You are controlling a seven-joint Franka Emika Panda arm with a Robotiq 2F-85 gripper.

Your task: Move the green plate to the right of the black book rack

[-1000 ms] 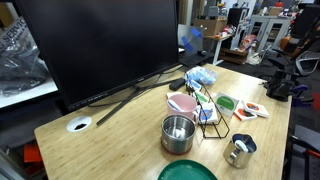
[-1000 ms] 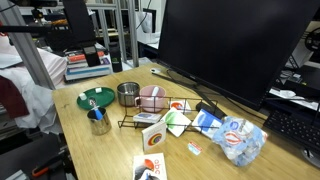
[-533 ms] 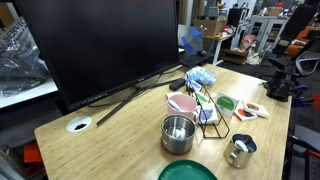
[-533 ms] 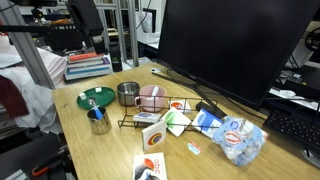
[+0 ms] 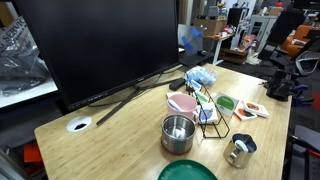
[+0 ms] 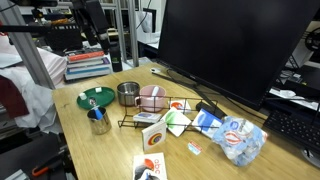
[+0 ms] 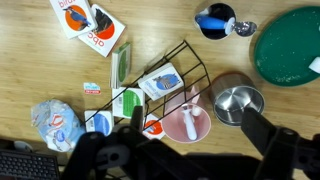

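Observation:
The dark green plate (image 5: 187, 172) lies at the table's near edge; it also shows in the other exterior view (image 6: 97, 98) and at the wrist view's top right (image 7: 290, 45). The black wire book rack (image 5: 211, 120) (image 6: 160, 110) (image 7: 160, 85) stands mid-table, holding small packets, next to a steel pot (image 5: 178, 133) (image 7: 238, 103). My gripper (image 7: 198, 135) is open and empty. It hangs high above the table, over the pink dish (image 7: 186, 123) and the pot. My arm shows at the top of an exterior view (image 6: 95, 18).
A large black monitor (image 5: 95, 45) fills the table's back. A metal cup with a blue item (image 5: 240, 150) (image 7: 215, 22) stands beside the plate. Printed cards (image 7: 90, 20), a plastic bag (image 6: 238, 138) and a keyboard (image 7: 25, 165) lie around.
My arm has shifted sideways high above the table, towards the rack. Nothing on the table has moved.

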